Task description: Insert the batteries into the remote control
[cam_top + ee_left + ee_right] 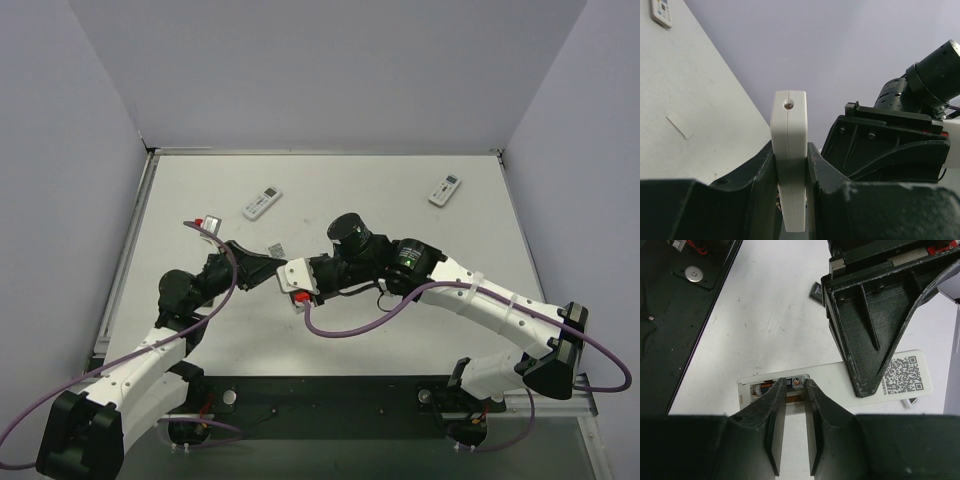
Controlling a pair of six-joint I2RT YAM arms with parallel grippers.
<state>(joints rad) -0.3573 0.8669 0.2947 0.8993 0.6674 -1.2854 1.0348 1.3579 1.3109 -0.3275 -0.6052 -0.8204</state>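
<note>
The white remote control (pixel 788 120) stands on its edge above the table, with my left gripper (pixel 789 155) shut on it. In the right wrist view its back (pixel 830 382) faces the camera, showing a QR label (pixel 902 375) and an uncovered battery bay. One of the batteries (pixel 762 388) lies lengthwise in that bay. My right gripper (pixel 794 386) has its tips at the bay, jaws a narrow gap apart. The left fingertip covers part of the cell, and nothing is clamped between the jaws. From above, both grippers (pixel 292 280) meet at the table's middle.
Two more white remotes lie at the back, one left (pixel 262 203) and one right (pixel 444 190). The small red-and-grey item (pixel 208 221) at the left is my left arm's wrist camera with its red plug. The held remote's QR label shows just behind the grippers. The black base plate (pixel 685 295) borders the near edge.
</note>
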